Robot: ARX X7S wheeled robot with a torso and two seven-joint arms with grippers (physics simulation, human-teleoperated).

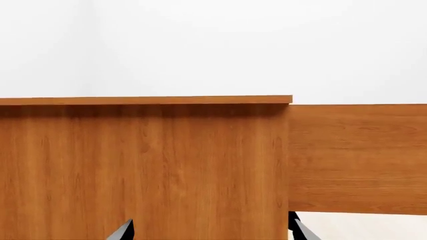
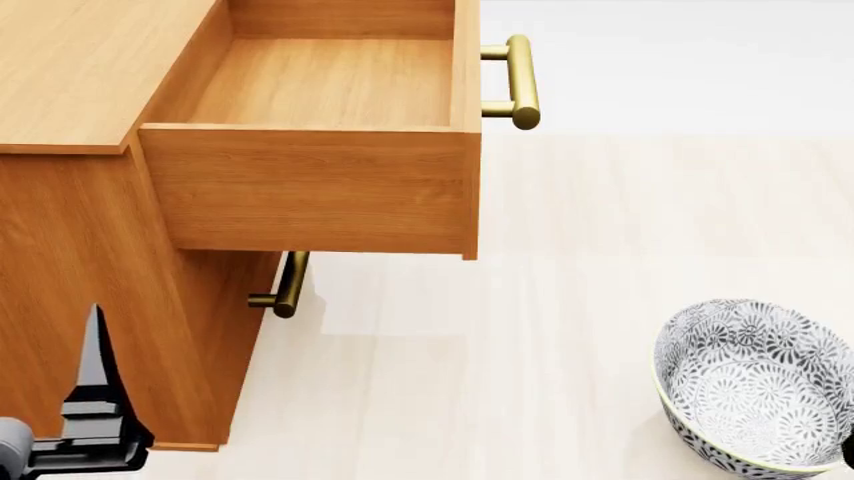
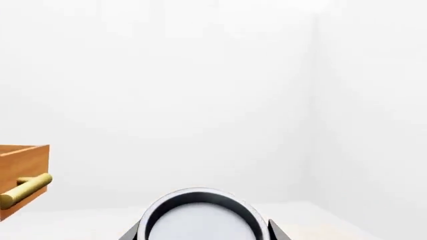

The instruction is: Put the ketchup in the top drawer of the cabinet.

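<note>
Ketchup (image 3: 199, 220): only its silver-grey lid shows, bottom centre of my right wrist view, between the dark fingers of my right gripper (image 3: 200, 232), which seems clamped on it; absent from the head view. I judge it a light, rigid tin with smooth, slippery sides, best held across the body below the lid.
Drawer (image 2: 327, 85): pulled out, upper left of head view, hollow bare, brass handle (image 2: 521, 82) at its right.
Cabinet (image 2: 80, 250): left edge.
Left gripper (image 1: 210, 231): fingers spread, holding nothing, facing the cabinet's side.
Bowl (image 2: 761, 385): lower right, patterned.
</note>
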